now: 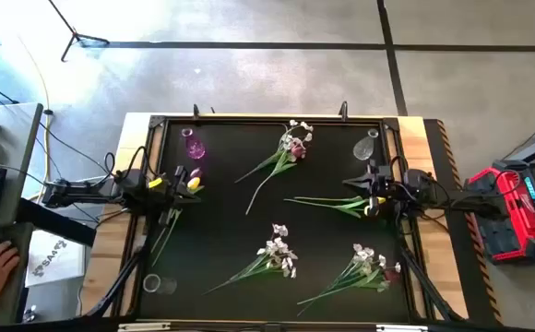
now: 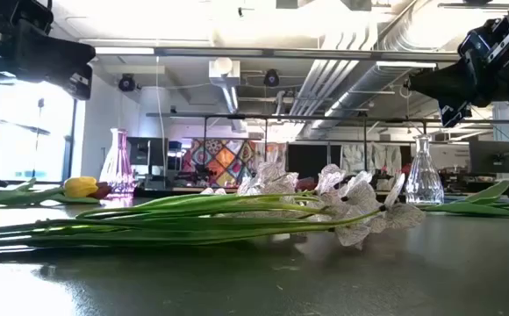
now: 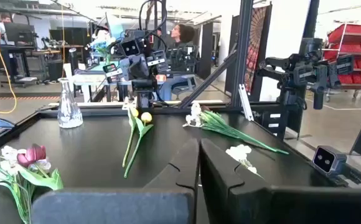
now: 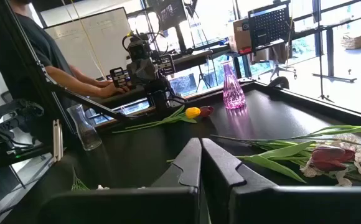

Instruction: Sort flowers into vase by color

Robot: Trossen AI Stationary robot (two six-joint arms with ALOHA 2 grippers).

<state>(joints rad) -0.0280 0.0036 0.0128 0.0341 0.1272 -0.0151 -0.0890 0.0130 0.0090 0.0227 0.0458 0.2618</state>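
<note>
The left gripper (image 1: 168, 182) hung with fingers pressed together directly over a yellow tulip (image 1: 194, 184) whose stem trailed back beneath it. The right gripper (image 1: 371, 195), likewise closed, hovered over another yellow tulip (image 1: 371, 209), its stem running away toward table centre; each arm was nearest its own.

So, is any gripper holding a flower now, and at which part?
No flower is held. The left gripper and the right gripper are both shut with nothing between the fingers; the yellow tulips and the rest lie on the table.
</note>
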